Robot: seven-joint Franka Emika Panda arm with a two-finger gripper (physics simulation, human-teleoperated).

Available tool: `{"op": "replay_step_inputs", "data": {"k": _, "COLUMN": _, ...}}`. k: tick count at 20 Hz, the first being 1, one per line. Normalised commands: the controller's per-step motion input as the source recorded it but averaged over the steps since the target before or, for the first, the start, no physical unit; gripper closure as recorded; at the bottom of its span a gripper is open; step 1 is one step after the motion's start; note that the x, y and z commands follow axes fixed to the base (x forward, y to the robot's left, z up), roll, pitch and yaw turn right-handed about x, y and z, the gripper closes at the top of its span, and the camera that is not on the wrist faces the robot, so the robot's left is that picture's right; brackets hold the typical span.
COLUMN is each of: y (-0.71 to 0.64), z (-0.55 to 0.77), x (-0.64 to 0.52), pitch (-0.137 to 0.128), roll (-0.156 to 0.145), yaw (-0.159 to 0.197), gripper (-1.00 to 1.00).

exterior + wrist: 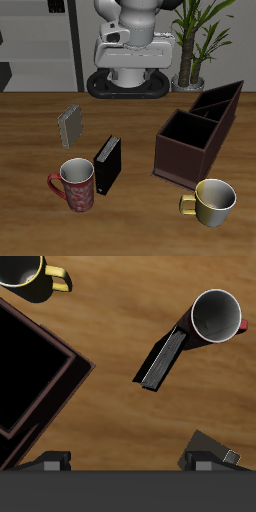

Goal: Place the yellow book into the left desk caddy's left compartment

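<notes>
Not started yet, end effector (135,461) spread open and empty, gotta go grab the yellow book (71,125) first.

No legible text, seemingly, on anything shown.

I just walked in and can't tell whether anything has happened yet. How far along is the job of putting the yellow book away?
Nothing looks done yet. The yellow book stands on the table, far from the left desk caddy, whose compartments look empty. Nothing is in hand: the gripper holds nothing, its jaws apart high up near the robot's base. Reaching the book, gripping it, carrying it over and lowering it in all remain.
</notes>
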Motion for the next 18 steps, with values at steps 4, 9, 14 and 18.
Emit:
{"op": "replay_step_inputs", "data": {"k": 4, "y": -0.08, "z": -0.03, "x": -0.02, "pitch": -0.015, "roll": -0.008, "yaw": 0.007, "gripper": -1.00}}
{"op": "replay_step_inputs", "data": {"k": 9, "y": -0.15, "z": 0.01, "x": 0.02, "pitch": -0.023, "roll": -0.022, "yaw": 0.022, "gripper": -1.00}}
{"op": "replay_step_inputs", "data": {"k": 14, "y": -0.43, "z": 0.04, "x": 0.04, "pitch": -0.002, "roll": -0.051, "yaw": -0.056, "gripper": -1.00}}
{"op": "replay_step_inputs", "data": {"k": 18, "y": -0.36, "z": -0.04, "x": -0.06, "pitch": -0.015, "roll": -0.034, "yaw": -0.023, "gripper": -1.00}}
